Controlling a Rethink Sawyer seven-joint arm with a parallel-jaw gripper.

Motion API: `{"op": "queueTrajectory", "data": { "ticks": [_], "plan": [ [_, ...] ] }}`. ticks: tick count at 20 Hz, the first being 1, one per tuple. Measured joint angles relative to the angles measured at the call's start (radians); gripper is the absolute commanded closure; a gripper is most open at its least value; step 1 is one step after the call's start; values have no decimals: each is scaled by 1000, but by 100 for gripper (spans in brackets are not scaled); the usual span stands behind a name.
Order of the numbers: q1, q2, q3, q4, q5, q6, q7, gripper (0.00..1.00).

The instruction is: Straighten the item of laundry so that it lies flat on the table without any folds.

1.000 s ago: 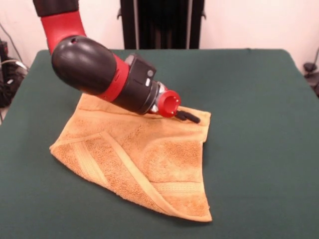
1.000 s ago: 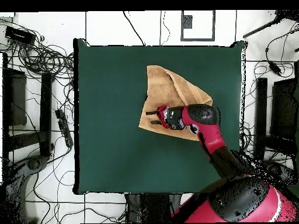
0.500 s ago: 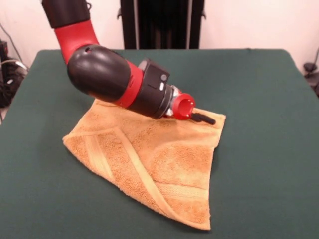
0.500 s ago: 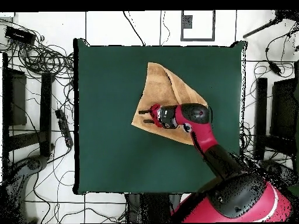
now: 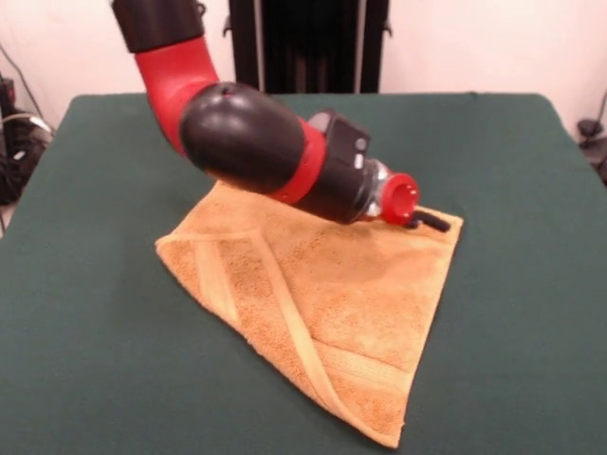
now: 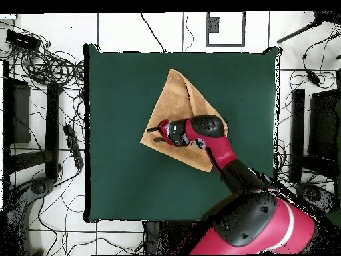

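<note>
Front view: gripper pressing on 1 corner of the towel; pull should stay low and outward until the diagonal fold opens on the table.

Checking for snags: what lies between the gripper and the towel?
Nothing: in the front view the gripper sits directly on the towel near its corner.

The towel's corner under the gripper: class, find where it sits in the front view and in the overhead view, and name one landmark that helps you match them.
Front view: the towel has this corner right of centre, just under the gripper.
Overhead view: the same corner points left, left of centre, by the gripper on the towel.
Shared landmark: the gripper's red ring, also visible from above.
</note>
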Motion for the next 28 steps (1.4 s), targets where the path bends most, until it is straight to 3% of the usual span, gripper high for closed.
{"op": "queueTrajectory", "data": {
  "ticks": [9, 28],
  "plan": [
    [136, -53, -81, 0, 0, -17, 0, 0],
    [171, -72, -116, 5, -1, -20, 0, 0]
  ]
}}
